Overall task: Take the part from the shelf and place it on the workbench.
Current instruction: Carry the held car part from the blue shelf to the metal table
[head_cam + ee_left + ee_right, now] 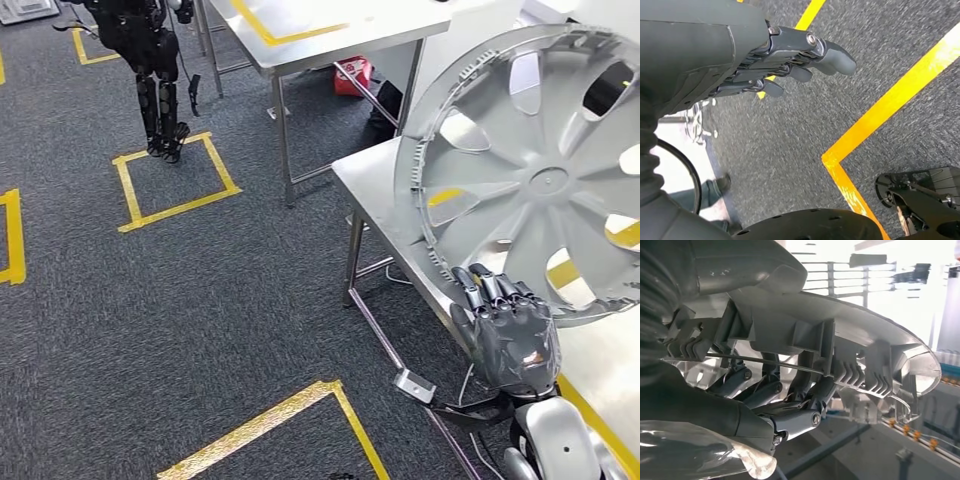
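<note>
The part is a large silver wheel cover (528, 170) with several spokes and cut-outs. My right hand (507, 325) grips its lower rim and holds it tilted above the steel workbench (370, 185) on the right. In the right wrist view the cover's ribbed back side (836, 340) lies across my curled fingers (791, 400). My left hand (791, 60) hangs over the grey carpet, fingers stretched out straight and holding nothing.
Yellow tape squares (177, 175) mark the grey carpet. A second steel table (317, 40) stands farther back. Another dark robot (155, 60) stands at the upper left. A red object (353, 75) lies under the far table.
</note>
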`<act>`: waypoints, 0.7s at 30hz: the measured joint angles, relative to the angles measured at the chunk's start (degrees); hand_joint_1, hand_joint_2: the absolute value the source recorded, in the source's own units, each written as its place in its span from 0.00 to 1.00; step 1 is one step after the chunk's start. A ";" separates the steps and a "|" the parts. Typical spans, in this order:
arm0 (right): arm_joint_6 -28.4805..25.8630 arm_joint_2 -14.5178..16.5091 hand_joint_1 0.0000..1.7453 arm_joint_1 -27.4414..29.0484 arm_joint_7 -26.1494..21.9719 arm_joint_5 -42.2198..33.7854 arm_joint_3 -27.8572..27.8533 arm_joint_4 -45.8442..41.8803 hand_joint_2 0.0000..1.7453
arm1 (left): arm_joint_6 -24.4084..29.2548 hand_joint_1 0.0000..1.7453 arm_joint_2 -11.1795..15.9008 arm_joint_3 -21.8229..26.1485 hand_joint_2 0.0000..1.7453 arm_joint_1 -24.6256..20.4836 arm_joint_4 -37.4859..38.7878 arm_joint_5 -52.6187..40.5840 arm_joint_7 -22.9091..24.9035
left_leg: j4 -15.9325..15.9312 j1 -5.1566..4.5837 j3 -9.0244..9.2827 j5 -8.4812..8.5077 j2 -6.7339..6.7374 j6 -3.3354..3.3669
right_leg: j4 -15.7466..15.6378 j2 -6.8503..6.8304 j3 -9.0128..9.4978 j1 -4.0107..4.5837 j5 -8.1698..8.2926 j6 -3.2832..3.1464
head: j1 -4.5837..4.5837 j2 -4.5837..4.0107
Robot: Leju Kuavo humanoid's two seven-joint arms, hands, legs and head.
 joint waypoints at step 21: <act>0.30 -1.20 1.00 -1.18 2.71 -0.01 3.00 0.34 1.00 | -0.15 0.00 0.17 0.69 1.00 0.03 0.00 -0.45 0.00 | 1.11 -0.42 0.05 -0.85 -6.60 -0.58 | -14.12 5.58 6.61 0.69 5.84 -2.27 | -0.81 0.01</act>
